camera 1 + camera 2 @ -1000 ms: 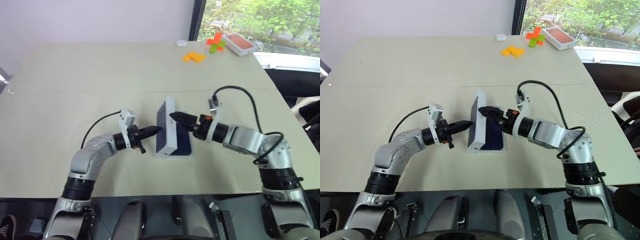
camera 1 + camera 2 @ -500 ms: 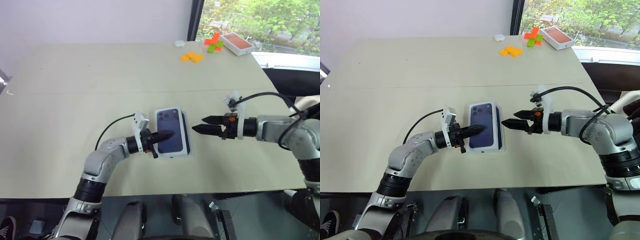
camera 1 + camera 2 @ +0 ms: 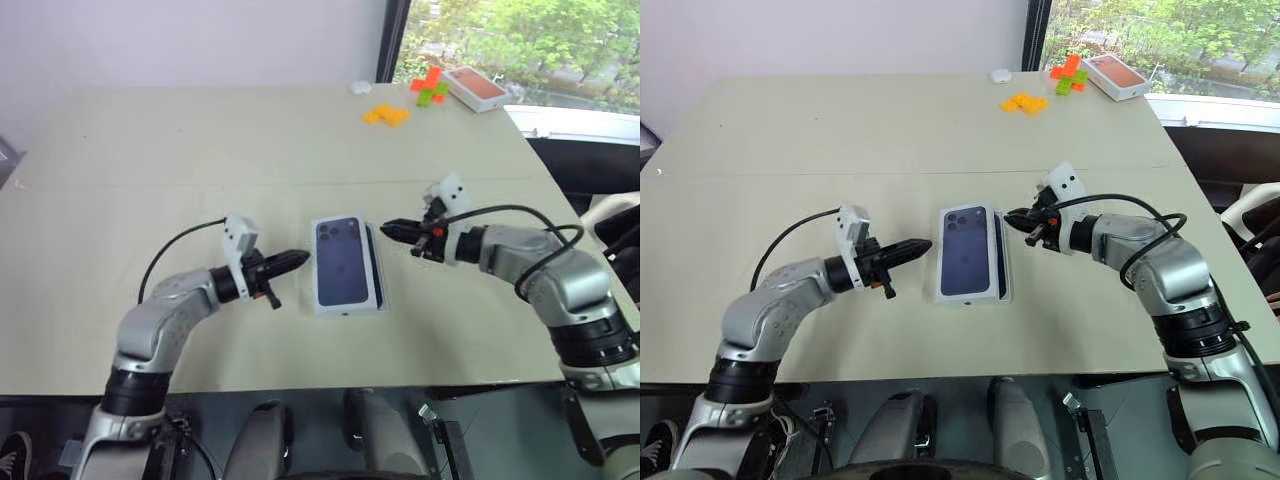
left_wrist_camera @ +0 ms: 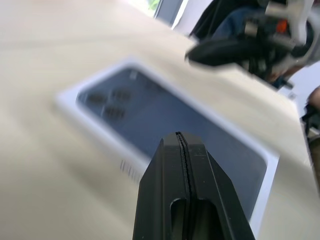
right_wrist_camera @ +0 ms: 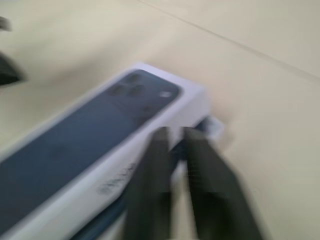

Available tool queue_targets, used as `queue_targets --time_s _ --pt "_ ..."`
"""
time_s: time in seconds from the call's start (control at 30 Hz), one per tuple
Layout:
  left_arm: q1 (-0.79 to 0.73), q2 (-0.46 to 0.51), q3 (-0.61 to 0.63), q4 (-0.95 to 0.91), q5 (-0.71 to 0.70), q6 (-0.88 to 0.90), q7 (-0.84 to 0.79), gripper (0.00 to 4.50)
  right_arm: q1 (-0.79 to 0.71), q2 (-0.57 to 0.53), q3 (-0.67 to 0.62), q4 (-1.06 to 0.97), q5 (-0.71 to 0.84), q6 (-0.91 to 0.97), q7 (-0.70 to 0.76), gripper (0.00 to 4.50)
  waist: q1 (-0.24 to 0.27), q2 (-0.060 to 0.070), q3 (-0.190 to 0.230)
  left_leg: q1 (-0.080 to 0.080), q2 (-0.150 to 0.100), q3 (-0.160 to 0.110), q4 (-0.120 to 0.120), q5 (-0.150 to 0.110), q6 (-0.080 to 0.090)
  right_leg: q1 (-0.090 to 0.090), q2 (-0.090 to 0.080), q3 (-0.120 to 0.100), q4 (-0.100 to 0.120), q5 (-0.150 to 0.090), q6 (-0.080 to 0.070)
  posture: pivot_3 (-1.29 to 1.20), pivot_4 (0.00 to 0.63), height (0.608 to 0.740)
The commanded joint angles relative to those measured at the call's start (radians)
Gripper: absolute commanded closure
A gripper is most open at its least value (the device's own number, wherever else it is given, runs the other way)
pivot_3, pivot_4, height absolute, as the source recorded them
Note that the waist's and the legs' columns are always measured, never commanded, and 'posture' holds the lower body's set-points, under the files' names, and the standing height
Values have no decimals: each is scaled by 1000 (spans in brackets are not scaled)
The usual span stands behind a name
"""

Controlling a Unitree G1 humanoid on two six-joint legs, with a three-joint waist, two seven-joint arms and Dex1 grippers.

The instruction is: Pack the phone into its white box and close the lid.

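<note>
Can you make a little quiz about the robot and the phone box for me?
1. True or false: the lid lies flat with its phone picture facing up.
2. Which tool is on the lid's camera-picture end side: A) left tool B) right tool?
3. What colour are the small blocks far back on the table?

Key: 1. True. 2. B; it hovers by the lid's far right corner. 3. Orange.
</note>
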Motion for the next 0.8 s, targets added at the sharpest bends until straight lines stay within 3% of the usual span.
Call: queue_targets --time_s 0.03,0.23,0.8 --pt "-6 20 34 -3 18 -27 20 4500 7 27 41 -15 -124 -89 -15 4480 2 0 0 0 0 0 0 0 0 0 0 0 0 0 0 0 150 740" --pt "2 41 1 6 49 -22 24 4500 30 30 82 -57 -207 -120 49 4480 1 0 0 0 0 0 1 0 0 0 0 0 1 0 0 0 150 740" --pt "-69 -63 -111 106 125 -16 59 4500 91 -10 69 -112 -333 -180 169 4480 2 0 0 0 -1 0 2 0 0 1 -1 0 1 0 0 0 150 740"
